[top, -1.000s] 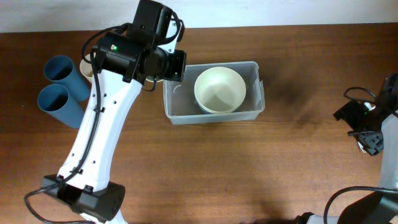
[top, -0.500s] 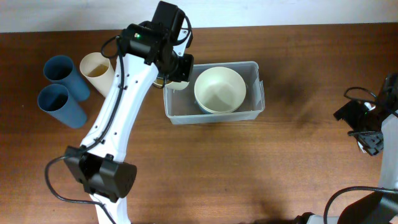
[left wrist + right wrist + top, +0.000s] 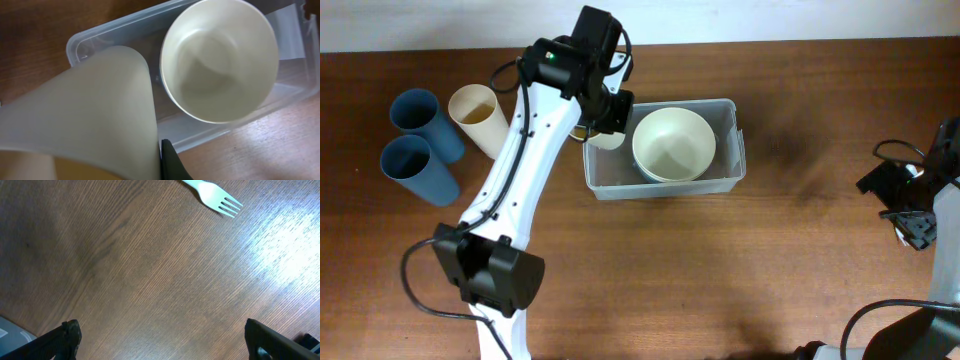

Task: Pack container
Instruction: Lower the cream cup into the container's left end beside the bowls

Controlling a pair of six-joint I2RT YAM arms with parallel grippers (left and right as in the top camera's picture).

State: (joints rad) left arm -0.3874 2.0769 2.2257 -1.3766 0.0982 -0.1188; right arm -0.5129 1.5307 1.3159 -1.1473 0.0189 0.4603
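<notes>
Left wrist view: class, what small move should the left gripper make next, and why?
Probably lower the cup into the container's free end beside the bowl, before opening. The left gripper is shut on the cup, which hangs over that gap, so a short descent looks enough.

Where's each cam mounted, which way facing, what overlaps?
Overhead: above the table, facing straight down on container, bowl; left arm, right arm show.
Left wrist: on left arm, facing down past held cream cup into container, bowl; one dark left finger shows.
Right wrist: facing down on bare wood, fork; open right fingers show.
Shared: overhead and left wrist both see container, bowl.
</notes>
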